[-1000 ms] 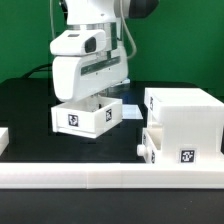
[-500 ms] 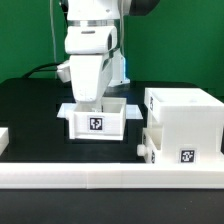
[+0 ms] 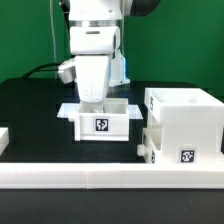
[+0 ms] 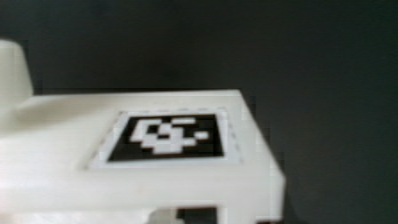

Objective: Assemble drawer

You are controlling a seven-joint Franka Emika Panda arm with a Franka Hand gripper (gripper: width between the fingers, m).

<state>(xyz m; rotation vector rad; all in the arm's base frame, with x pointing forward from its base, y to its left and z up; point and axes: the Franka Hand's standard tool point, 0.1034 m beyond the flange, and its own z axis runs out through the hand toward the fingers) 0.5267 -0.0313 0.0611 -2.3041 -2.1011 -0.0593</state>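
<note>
White tray (image 3: 102, 123) directly beneath hand (image 3: 93, 102)

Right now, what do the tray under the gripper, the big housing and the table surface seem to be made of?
The tray looks like white plastic with a matte finish: thick, even walls and soft, dull shading. A printed black-and-white tag sits on it, probably a paper or film sticker. The housing shows the same matte white, likely the same plastic. The table surface is black and without shine; whether cloth or a mat, I cannot tell.
</note>
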